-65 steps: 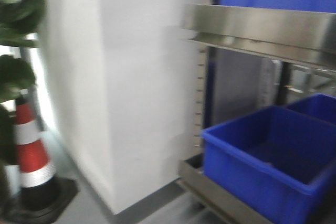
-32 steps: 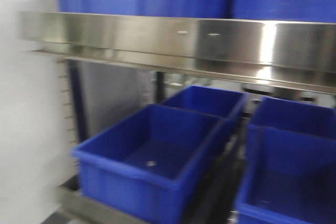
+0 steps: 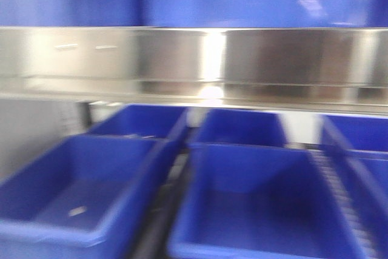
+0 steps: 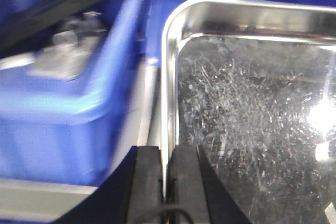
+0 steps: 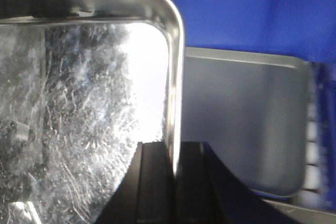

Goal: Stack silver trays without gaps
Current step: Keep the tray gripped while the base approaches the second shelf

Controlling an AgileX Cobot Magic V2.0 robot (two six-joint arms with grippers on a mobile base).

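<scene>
Front view, v. blurred: open blue bins sit in rows on a lower shelf. The front-left bin (image 3: 36,210) has one small pale bit on its floor, too smeared to name. The front-middle bin (image 3: 260,210) shows only blue floor. More bins sit behind and to the right, contents not readable. A brushed-steel shelf rail (image 3: 194,59) runs across above them, w/ more blue on top of it.

Left claw (image 4: 167,153): fingers nearly together, pinching the left rim of the held tray (image 4: 247,129). Right claw (image 5: 174,148): same narrow grip, on that tray's right rim. So the tray hangs between the two claws, open side up, w/ its scratched shiny floor facing both wrist cams. The gripped rims run away from the cams to rounded far corners. Long axis: can't tell, as no view has the whole tray.

The second tray (image 5: 241,129) lies lower, just right of the held one, duller grey, before a blue wall (image 5: 252,14). Whether it's in a bin or on the shelf, can't tell.

Left wrist view: a side bin (image 4: 63,114) holds grey metal-looking bits (image 4: 68,51), blurred. A steel shelf edge (image 4: 42,200) runs below.
</scene>
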